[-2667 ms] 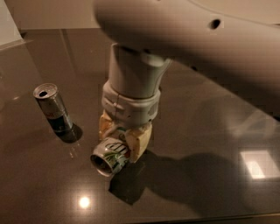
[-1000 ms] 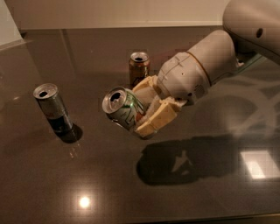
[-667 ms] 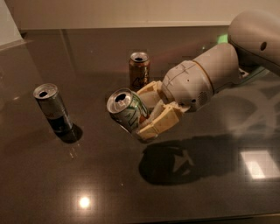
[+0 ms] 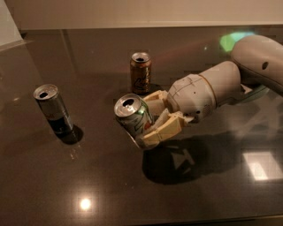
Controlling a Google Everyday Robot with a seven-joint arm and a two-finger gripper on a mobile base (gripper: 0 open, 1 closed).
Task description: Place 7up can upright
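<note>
7up can (image 4: 134,117): in the gripper, near the middle of the table and a little left of centre in the camera view. It is silver-white with green on its side.
Can's pose: tilted rather than upright. The opened top faces up and to the left, and the lower end points down and to the right, into the fingers.
Can's contact with table: cannot tell. The lower end is hidden behind the near finger, and a dark shadow (image 4: 177,161) lies on the table below and to the right of it.
Gripper (image 4: 146,119): closed on the 7up can, clamping it at the sides. One cream finger (image 4: 155,99) is behind the can and the other is in front of it, low on the body.
Wrist (image 4: 194,97): a rounded pale housing just right of the can, lying roughly level over the table.
Arm (image 4: 261,62): comes in from the right edge, grey-white, and slopes down to the wrist.
Brown can (image 4: 140,73): upright on the table behind the 7up can. It is near the 7up can but apart from it, and just beside the far finger.
Slim can (image 4: 53,109): upright on the left side of the table, silver above and dark below, top opened. It is well apart from the 7up can and casts a small shadow at its foot.
Table (image 4: 208,198): dark and glossy, with a round glint of light near the front edge and a pale square reflection at the right.
Wall (image 4: 132,13): a light band along the top, behind the table.
</note>
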